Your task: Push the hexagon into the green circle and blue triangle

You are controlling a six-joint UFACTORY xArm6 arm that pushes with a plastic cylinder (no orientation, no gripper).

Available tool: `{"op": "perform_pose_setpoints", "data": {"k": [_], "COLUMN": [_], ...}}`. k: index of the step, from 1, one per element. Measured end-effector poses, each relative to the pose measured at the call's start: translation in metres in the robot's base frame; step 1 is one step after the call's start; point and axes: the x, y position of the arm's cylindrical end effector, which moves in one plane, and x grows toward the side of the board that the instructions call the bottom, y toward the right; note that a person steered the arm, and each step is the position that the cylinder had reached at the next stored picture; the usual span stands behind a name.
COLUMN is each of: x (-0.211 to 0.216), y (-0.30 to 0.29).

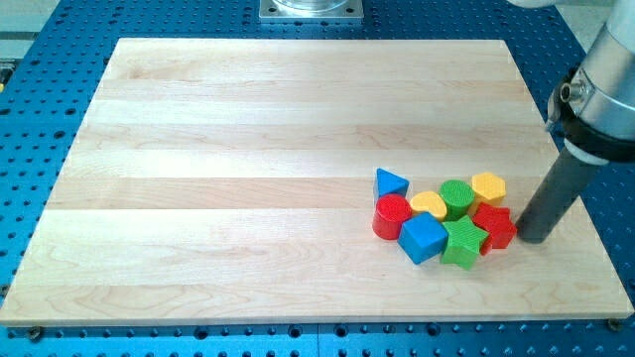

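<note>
My rod is reaching down from the upper right of the frame, and my tip (535, 238) is resting on the wooden bench (248, 149) at the lower right, just beside the red star (496, 227), on that block's right; whether the two are touching I cannot tell. I am carrying no end effector that opens or closes, only this plain dark rod, so it is holding nothing.

All the blocks are lying in one tight cluster to the left of my tip. The yellow hexagon (488, 186) is sitting at the cluster's upper right, directly above the red star and touching the right side of the green circle (456, 197). The blue triangle (390, 182) is lying at the cluster's upper left, apart from the hexagon, with the yellow heart (428, 204) and the green circle between them. The red cylinder (392, 216) is standing just below the triangle. The blue cube (424, 238) and the green star (462, 243) are forming the lower edge of the cluster, side by side, near the bottom of the frame.
</note>
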Motion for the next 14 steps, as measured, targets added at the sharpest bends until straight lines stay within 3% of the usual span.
{"op": "perform_pose_setpoints", "data": {"k": [2, 3, 4, 5, 7, 9, 13, 14], "x": [0.001, -0.008, -0.049, -0.050, -0.026, -0.049, -0.163, -0.144], "y": [-0.038, 0.028, 0.029, -0.015, -0.026, -0.078, -0.026, -0.072]}}
